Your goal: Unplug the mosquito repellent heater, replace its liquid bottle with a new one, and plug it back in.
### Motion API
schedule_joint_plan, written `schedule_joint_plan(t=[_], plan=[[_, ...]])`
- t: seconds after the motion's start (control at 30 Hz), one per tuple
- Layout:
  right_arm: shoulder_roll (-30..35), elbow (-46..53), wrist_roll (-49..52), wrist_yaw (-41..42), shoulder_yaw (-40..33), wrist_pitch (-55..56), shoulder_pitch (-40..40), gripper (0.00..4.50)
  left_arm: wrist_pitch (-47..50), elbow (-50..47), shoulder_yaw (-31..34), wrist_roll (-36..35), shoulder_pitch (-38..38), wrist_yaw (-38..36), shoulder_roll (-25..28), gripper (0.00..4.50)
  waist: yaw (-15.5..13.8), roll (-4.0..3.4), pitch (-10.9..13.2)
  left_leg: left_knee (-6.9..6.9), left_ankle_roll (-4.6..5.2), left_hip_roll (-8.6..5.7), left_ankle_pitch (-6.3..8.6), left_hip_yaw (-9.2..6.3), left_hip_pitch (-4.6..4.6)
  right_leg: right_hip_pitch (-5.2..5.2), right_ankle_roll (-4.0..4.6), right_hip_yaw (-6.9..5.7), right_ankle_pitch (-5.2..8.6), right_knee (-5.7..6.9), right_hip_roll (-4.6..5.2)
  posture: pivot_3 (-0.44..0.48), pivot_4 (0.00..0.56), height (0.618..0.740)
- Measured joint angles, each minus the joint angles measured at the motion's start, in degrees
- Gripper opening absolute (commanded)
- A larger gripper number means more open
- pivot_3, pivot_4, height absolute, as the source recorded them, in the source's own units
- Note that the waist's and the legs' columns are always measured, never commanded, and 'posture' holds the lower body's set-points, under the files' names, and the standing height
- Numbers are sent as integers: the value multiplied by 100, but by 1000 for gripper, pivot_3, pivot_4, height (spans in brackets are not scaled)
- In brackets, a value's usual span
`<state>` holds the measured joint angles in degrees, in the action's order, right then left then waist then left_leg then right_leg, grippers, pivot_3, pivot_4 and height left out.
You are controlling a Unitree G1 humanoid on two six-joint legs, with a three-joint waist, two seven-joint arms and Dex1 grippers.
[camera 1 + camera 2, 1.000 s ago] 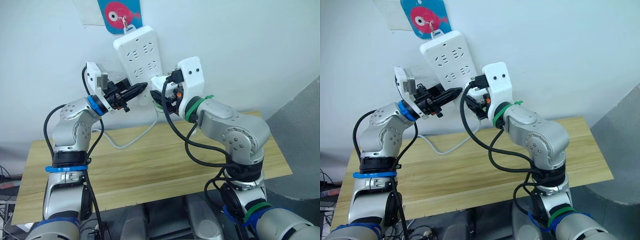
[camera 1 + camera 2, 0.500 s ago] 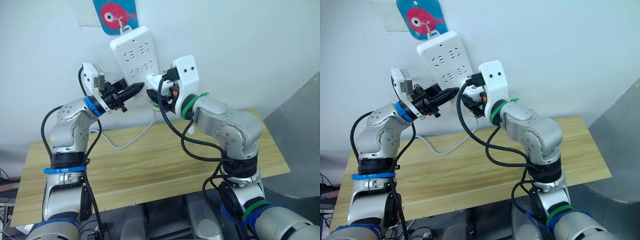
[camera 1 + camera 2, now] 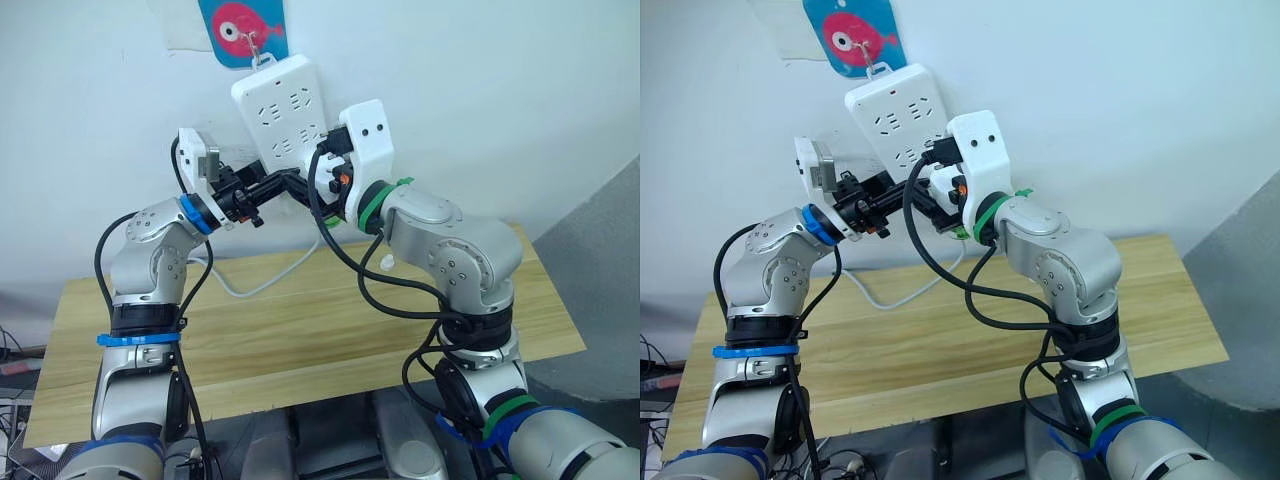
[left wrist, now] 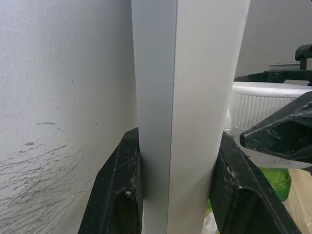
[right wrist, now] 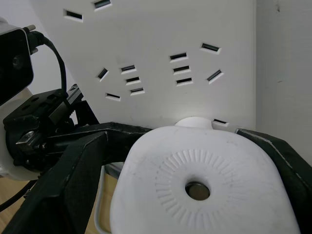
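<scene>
Long white plastic power strip (image 3: 283,122), hung on wall: left gripper (image 4: 175,195) clamps its lower edge. Small white rounded-cube plastic mosquito repellent heater (image 5: 204,187), against strip's face, clasped by right gripper (image 5: 195,161); green bottle (image 4: 275,180) beneath.

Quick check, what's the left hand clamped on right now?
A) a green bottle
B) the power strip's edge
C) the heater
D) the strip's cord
B: in the left wrist view the left hand's fingers sit on either side of the power strip's edge, while the heater sits between the right hand's fingers.
</scene>
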<state>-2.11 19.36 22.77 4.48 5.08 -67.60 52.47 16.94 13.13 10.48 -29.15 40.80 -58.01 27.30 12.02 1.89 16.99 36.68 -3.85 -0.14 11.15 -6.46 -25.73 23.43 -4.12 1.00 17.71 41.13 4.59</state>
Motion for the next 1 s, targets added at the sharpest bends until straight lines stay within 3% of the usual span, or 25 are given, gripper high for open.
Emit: schedule_joint_plan(t=[0.3, 0.57, 0.9, 1.0], plan=[[710, 692, 497, 669, -215, -193, -252, 4465, 34, 6, -17, 3, 1, -95, 138, 1306, -55, 0, 0, 0, 1, 0, 0, -1, 0, 0, -1, -1, 0, 1, 0, -252, 239, 730], [1897, 1394, 1509, 1952, -565, -180, -657, 4465, 10, 111, -30, 12, 21, -186, 216, 1306, -70, 0, 0, 0, 1, 0, 1, 0, -2, 0, -1, -3, 0, -1, 1, -269, 247, 730], [2435, 1423, 1891, 2362, -544, -41, -865, 4500, -141, 299, -161, 128, 52, -514, 323, 4455, -78, 1, 0, 3, 1, 0, 0, -1, -2, -2, -3, -4, -1, 0, 1, -252, 247, 730], [2468, 1422, 1917, 2378, -543, -15, -873, 4500, -269, 291, -159, 157, 3, -520, 401, 4455, -78, 0, 0, 3, 1, 0, 0, -1, -2, -2, -3, -4, -1, -1, 1, -243, 245, 730]])
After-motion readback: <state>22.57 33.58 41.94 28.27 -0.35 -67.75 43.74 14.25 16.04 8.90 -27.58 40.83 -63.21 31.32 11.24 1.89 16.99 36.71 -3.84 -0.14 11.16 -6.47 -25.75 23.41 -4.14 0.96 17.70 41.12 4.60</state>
